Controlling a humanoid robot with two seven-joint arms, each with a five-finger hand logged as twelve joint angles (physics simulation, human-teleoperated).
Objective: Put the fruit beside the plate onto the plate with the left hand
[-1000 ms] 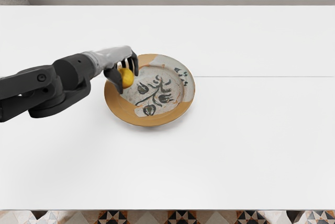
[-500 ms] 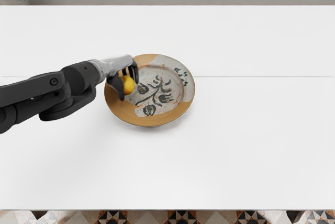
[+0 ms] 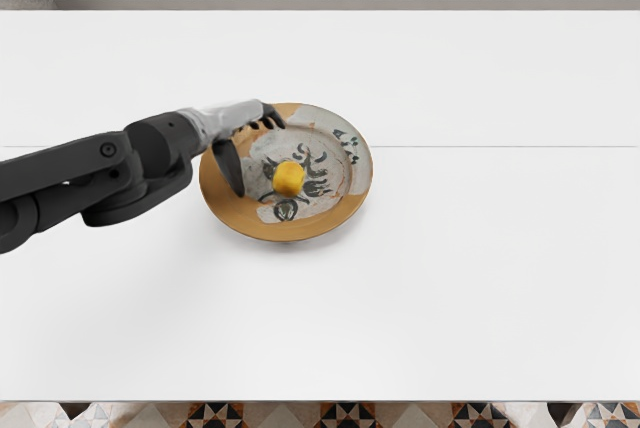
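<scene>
The left hand (image 3: 244, 140) hovers at 10 o'clock on the plate (image 3: 240, 216), fingers spread and empty, with the yellow fruit (image 3: 288, 177) resting at its centre: placing looks done, only withdrawal left.

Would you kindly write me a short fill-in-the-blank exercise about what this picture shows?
1. The fruit lies ____ the plate.
2. The fruit's colour is ____.
3. The robot hand above the plate's left rim is the robot's ____ one.
4. That robot hand is ____ and holds nothing.

Missing words: on; yellow; left; open.
</scene>
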